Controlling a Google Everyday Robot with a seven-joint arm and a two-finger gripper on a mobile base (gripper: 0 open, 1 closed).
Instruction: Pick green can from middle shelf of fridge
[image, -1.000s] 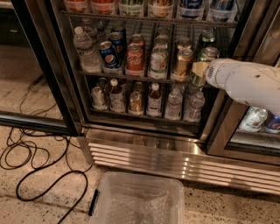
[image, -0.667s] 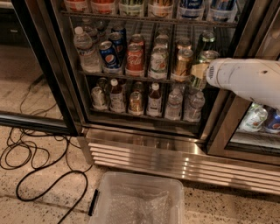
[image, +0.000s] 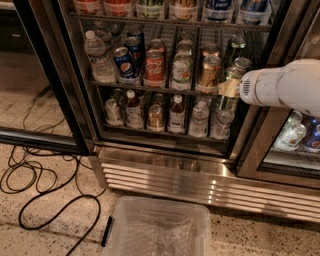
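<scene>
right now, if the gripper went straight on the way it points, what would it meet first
Probably the green can at the right end of the middle shelf: the gripper sits right at it, pointing left. Past it stands the gold can. Depth is unclear.

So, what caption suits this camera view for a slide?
Gripper at the green can, right end of the fridge's middle shelf.

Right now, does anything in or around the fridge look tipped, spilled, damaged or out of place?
Nothing tipped or spilled: cans and bottles on the middle shelf stand upright. Only oddity: loose black cables sprawl over the floor left of the fridge. The gripper is at the green can, right end of that shelf.
</scene>
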